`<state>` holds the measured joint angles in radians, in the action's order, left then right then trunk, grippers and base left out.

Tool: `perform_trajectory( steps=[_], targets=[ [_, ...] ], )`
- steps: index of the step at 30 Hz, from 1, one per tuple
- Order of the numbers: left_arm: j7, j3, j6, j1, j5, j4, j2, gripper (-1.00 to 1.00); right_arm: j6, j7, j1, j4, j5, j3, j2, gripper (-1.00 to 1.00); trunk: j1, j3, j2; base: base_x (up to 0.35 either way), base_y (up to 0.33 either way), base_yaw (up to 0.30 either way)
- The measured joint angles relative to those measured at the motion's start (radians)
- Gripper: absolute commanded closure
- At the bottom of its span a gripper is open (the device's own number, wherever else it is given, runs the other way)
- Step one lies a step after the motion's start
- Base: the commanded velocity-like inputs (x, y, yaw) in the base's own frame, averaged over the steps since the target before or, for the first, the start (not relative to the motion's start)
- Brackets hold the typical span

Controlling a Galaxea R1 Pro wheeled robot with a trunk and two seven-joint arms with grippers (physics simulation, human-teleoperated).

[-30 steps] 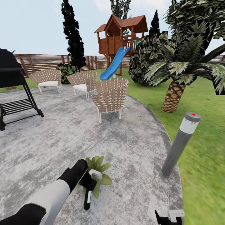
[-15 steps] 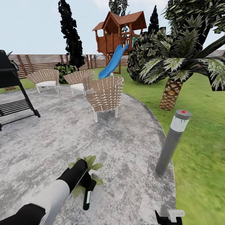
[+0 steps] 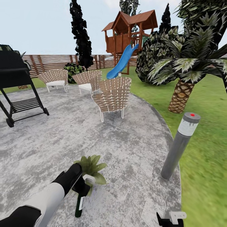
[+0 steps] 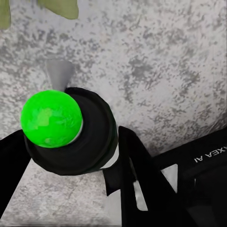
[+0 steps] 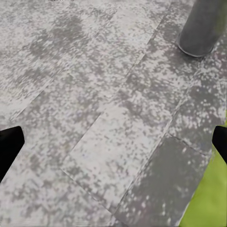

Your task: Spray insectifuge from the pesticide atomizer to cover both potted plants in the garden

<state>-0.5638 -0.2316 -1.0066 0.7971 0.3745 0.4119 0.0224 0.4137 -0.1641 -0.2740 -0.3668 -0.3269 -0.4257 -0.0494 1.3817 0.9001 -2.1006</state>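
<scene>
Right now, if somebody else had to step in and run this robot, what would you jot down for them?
Left gripper: shut on the pesticide atomizer, bottle hanging down, black spray head beside the potted plant on the paved patio.
Right gripper: open, holding nothing, low over the paving near the bollard lamp.
Done: atomizer picked up and brought to one plant.
Left: spray is visible, so finish covering this plant, then find and spray the second one.
</scene>
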Motion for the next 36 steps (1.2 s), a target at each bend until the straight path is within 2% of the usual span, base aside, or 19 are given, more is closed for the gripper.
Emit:
perform_trajectory(
  steps=[7,13,17,21,24,28,31,36],
  targets=[
    [0.0,0.002,-0.001,0.001,-0.008,0.008,-0.009,1.0,0.0,0.0,0.0,0.0,0.0,0.0,0.0,-1.0,0.0,0.0,0.0,0.0,0.0,0.22],
    [0.0,0.0,-0.004,0.019,-0.012,0.016,0.022,1.0,0.001,0.0,0.0,0.0,0.0,0.0,0.0,-1.0,0.0,0.0,0.0,0.0,0.0,0.011],
    [0.0,-0.003,-0.004,0.027,-0.006,0.008,0.03,1.0,0.001,0.0,0.0,0.0,0.0,0.0,0.0,-1.0,0.0,0.0,0.0,0.0,0.0,0.0],
    [-0.001,-0.008,-0.004,0.015,-0.003,0.002,0.014,1.0,0.001,0.0,0.0,0.0,0.0,0.0,0.0,-1.0,0.0,0.0,0.0,0.0,0.0,0.0],
    [-0.001,-0.009,-0.003,0.013,0.001,0.001,-0.015,1.0,0.0,0.0,0.0,0.0,0.0,0.0,0.0,-1.0,0.0,0.0,0.0,0.0,0.0,0.0],
    [-0.001,-0.009,-0.003,0.011,-0.001,0.001,-0.033,1.0,0.001,0.0,0.0,0.0,0.0,0.0,0.0,-1.0,0.0,0.0,0.0,0.0,0.0,0.0],
    [-0.001,-0.01,-0.003,0.011,-0.003,-0.001,-0.039,1.0,0.001,0.0,0.0,0.0,0.0,0.0,0.0,-1.0,0.0,0.0,0.0,0.0,0.0,0.0],
    [-0.001,-0.012,-0.001,-0.006,-0.002,-0.015,-0.032,1.0,0.001,0.0,0.0,0.0,0.0,0.0,0.0,-1.0,0.0,0.0,0.0,0.0,0.0,0.0]
  ],
)
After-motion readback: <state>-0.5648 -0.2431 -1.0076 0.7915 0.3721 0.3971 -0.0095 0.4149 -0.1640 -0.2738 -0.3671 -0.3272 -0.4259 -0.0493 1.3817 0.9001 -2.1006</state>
